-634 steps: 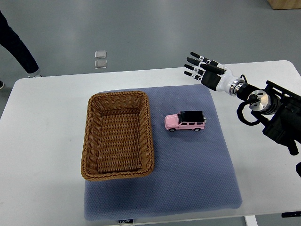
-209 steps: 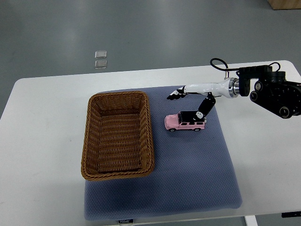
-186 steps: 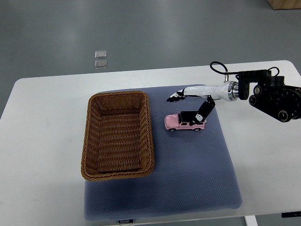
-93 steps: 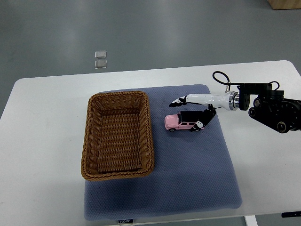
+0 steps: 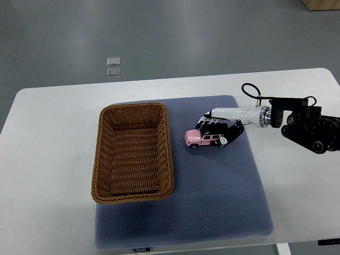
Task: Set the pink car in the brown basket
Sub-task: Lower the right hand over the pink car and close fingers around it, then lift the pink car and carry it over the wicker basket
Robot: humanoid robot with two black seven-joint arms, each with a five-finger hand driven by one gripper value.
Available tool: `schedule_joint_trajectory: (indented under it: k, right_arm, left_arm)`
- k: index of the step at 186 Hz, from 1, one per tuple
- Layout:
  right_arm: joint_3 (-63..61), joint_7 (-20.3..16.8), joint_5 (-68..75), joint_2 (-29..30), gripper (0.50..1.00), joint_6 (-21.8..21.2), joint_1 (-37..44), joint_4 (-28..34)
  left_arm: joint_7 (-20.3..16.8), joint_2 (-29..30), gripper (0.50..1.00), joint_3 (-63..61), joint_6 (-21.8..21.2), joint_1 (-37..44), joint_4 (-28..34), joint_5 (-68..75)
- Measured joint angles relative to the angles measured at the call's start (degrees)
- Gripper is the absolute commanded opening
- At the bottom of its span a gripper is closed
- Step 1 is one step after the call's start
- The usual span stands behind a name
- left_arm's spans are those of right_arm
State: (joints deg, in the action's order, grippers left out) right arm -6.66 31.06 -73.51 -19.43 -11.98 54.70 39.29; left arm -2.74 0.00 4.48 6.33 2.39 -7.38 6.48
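A pink toy car with a black roof stands on the blue mat, just right of the brown wicker basket. My right hand reaches in from the right edge and lies over the car's roof. Its fingers are curled down the far side and its thumb presses the rear end, so it is shut on the car. The car still rests on the mat. The basket holds nothing. No left arm shows.
The mat lies on a white table. Grey floor lies beyond the far edge, with two small pale squares on it. My right forearm and its black wrist housing hang over the table's right side.
My right hand swung from the far right down onto the car, and its fingers have closed over the roof. The car has shifted slightly left.
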Motion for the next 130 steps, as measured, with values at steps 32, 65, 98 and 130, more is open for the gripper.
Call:
schedule_joint_trajectory:
  k: [32, 65, 98, 130]
  right_arm:
    - [-0.85, 0.19, 0.85, -0.43, 0.5, 0.65, -0.52, -0.1]
    - [-1.1, 2.21, 2.97, -0.59, 0.5, 1.68, -0.52, -0.25]
    - [-3.14, 3.11, 5.48, -0.6, 0.5, 2.59, -0.32, -0.27]
    - [-6.03, 3.13, 5.91, -0.44, 0.5, 2.12, 0.24, -0.2]
  left_arm:
    - [0.0, 0.0, 1.0, -0.01, 0.0, 0.01, 0.0, 0.0]
    - [0.0, 0.0, 1.0, -0.03, 0.02, 0.0, 0.0, 0.0]
    - [0.0, 0.0, 1.0, -0.01, 0.02, 0.0, 0.0, 0.0]
    - [0.0, 0.0, 1.0, 0.0, 0.02, 0.0, 0.0, -0.01]
